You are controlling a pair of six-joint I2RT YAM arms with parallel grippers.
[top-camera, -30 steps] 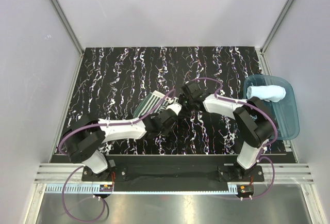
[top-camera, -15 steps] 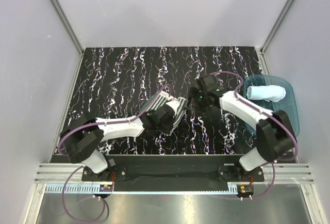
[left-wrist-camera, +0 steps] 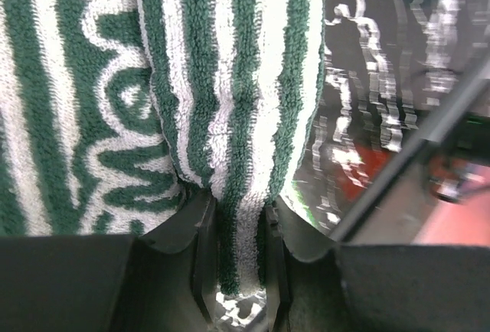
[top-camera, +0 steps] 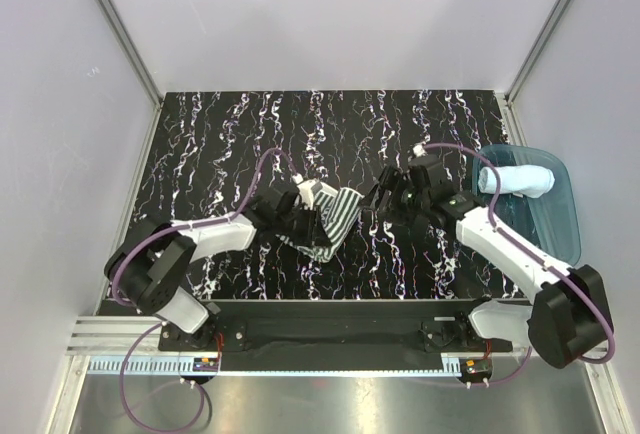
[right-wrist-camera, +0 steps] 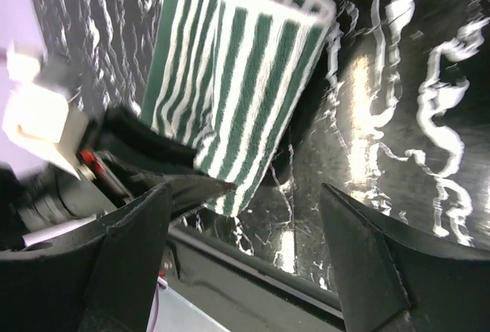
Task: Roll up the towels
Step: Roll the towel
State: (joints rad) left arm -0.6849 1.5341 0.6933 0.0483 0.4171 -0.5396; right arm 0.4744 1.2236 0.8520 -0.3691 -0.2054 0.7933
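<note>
Near the middle of the table point(top-camera: 220, 144), we saw the striped towel point(top-camera: 335, 219) lying partly bunched, with the left end effector point(left-wrist-camera: 237, 229) closed narrowly on a fold of it. Just beside its right edge, the right end effector point(right-wrist-camera: 245, 190) stood with jaws wide apart, holding nothing. At the far right, the blue towel point(top-camera: 515, 180) lay rolled in the tray point(top-camera: 562, 239).

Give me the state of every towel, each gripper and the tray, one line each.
striped towel: folded over, pinched at one fold
pale blue towel: rolled, lying in the tray
tray: holds only that roll
left gripper: shut on the striped towel
right gripper: open, holding nothing
</note>
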